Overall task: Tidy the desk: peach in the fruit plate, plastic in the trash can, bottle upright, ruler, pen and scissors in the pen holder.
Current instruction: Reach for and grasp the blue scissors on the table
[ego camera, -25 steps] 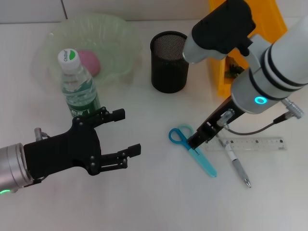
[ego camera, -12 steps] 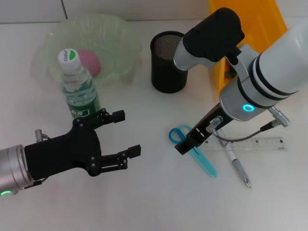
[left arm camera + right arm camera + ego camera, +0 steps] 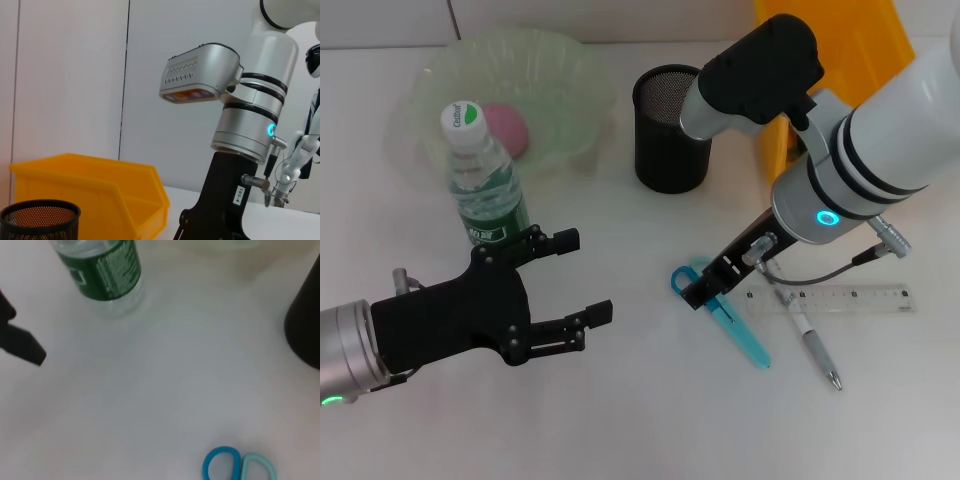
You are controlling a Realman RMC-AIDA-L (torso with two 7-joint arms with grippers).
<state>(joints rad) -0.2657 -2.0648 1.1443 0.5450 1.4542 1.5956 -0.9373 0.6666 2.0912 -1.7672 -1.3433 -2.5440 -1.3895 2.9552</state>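
Note:
The blue and teal scissors [image 3: 748, 343] lie on the white desk; their handles also show in the right wrist view [image 3: 240, 467]. My right gripper [image 3: 705, 291] hangs low over the handle end. A clear ruler [image 3: 845, 298] and a pen [image 3: 816, 352] lie just right of the scissors. The black mesh pen holder [image 3: 671, 128] stands behind them. The green-labelled bottle [image 3: 482, 185] stands upright. The pink peach [image 3: 508, 128] lies in the green fruit plate [image 3: 565, 75]. My left gripper [image 3: 585, 276] is open and empty, right of the bottle.
A yellow bin [image 3: 840, 50] stands at the back right, behind my right arm; it also shows in the left wrist view [image 3: 85, 195]. The bottle [image 3: 100, 270] and pen holder [image 3: 306, 330] show in the right wrist view.
My right gripper has moved left along the scissors to their handle end. The left arm has not moved.

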